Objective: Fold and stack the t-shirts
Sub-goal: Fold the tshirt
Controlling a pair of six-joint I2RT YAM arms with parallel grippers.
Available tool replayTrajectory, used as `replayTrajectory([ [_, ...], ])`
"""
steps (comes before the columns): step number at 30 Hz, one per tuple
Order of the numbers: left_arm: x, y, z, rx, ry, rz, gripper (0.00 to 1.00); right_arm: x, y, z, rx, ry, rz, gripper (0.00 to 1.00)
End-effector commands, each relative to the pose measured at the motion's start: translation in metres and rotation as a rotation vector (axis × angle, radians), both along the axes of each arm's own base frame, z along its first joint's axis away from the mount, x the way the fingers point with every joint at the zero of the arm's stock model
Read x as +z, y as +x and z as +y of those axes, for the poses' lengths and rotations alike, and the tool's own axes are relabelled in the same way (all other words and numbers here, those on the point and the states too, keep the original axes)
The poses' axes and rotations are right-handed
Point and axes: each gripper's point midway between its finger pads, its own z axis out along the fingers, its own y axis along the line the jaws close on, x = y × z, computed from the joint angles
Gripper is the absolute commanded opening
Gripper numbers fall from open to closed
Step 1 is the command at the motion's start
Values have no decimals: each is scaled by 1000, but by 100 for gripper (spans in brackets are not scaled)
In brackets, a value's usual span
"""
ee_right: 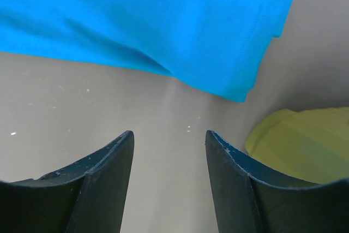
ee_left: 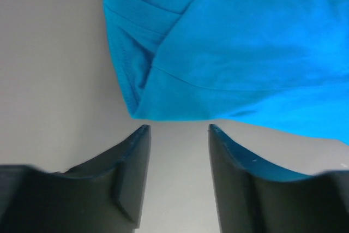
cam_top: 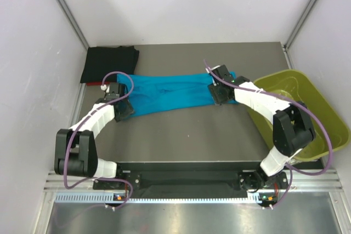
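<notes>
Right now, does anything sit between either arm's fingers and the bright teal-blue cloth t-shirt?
Nothing visible does. The left gripper, fingers open, faces a folded corner of the bright teal-blue cloth t-shirt across bare grey table; the right gripper likewise faces its hemmed corner. The yellow-green plastic bin sits aside.

We see the white-and-black left arm [cam_top: 94, 118] and right arm [cam_top: 262, 98] stretched forward, black two-finger left claw [ee_left: 177, 129] and right claw [ee_right: 169, 135] both spread apart, empty.

Your workspace: a grey table [cam_top: 186, 130] stood enclosed by plain white walls [cam_top: 181, 4] on three sides, with aluminium posts [cam_top: 64, 9] at the far corners and even, diffuse light throughout.
</notes>
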Motion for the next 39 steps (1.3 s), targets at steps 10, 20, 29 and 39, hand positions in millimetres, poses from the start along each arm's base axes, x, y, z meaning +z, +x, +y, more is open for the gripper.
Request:
replayTrajectory([
  [10,-4,13,21,4,125,19,0,-6,-11,-18,-14,-86,-12,58],
  [20,10,6,46,40,149,-29,0,-21,-7,-11,234,-166,-46,56],
  [29,21,5,9,29,-69,-77,50,-31,17,-21,394,-343,-147,54],
  [39,-5,2,7,-38,-52,-47,51,-64,30,-21,535,-445,-130,52],
])
